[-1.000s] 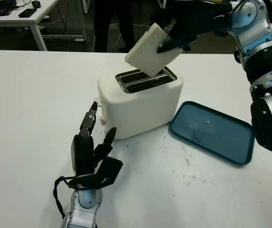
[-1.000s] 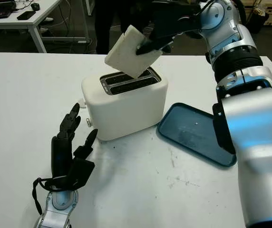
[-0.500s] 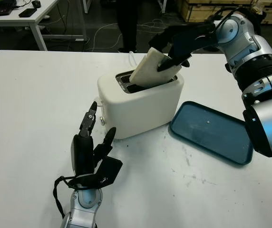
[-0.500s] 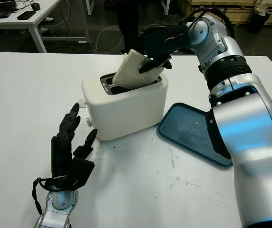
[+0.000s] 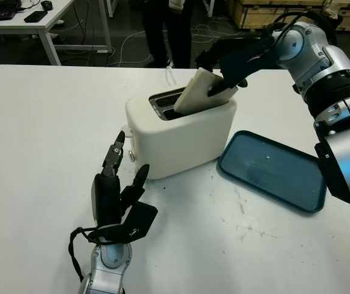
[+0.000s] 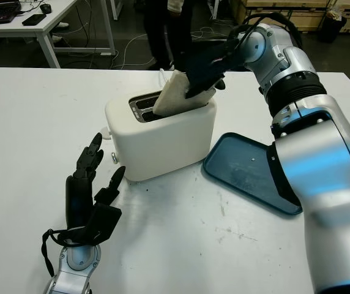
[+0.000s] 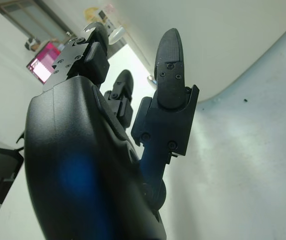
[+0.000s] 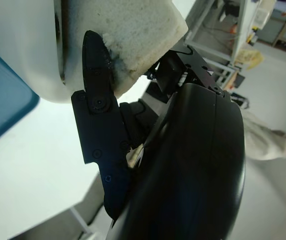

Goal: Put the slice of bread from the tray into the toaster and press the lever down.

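A white two-slot toaster stands mid-table. A pale slice of bread leans tilted in one of its top slots, lower part inside, upper corner sticking out. My right hand is above the toaster's right end, shut on the slice's upper edge; the right wrist view shows a finger pressed against the bread. The toaster's small lever sits on its left end. My left hand is held open above the table in front of that end, a short way from the lever.
The dark teal tray lies bare to the right of the toaster. A person's legs stand beyond the table's far edge. A white desk with a keyboard is at the back left.
My right hand has lowered the slice from above the toaster into a slot, and it now sits deeper and more upright. The left hand has not moved.
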